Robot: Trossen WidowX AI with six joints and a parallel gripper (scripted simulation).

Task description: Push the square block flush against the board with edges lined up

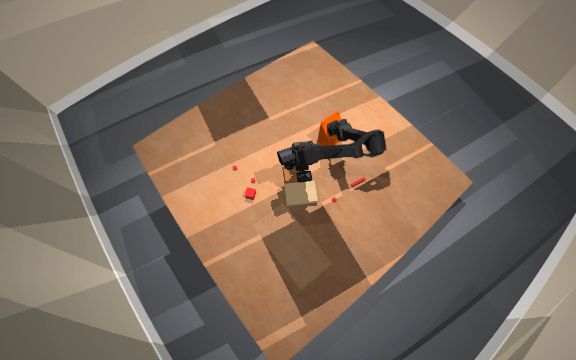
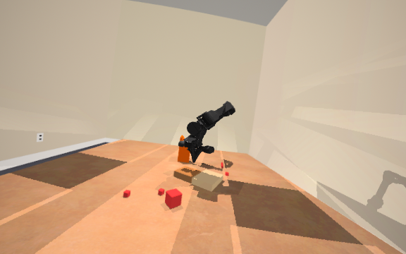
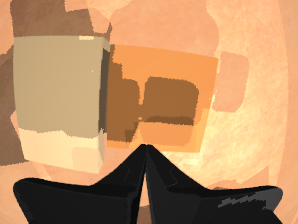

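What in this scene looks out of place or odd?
Small red pieces lie scattered on the floor: a larger red cube, smaller bits and a red stick. They look unrelated to the pale block and the brown board. The shut tool holds nothing.

Top: high overhead, tilted, far.
Exterior: low, facing the arm (image 2: 206, 130).
Wrist: close, looking down; all share the block (image 3: 60, 92).

Bare indoor room, prob. a test space, shown by plain beige walls (image 2: 330, 88), wall outlet (image 2: 39, 137) low on wall left of robot arm (image 2: 206, 130), white baseboard (image 2: 30, 159) below outlet, wood-look floor (image 2: 83, 219) under arm.
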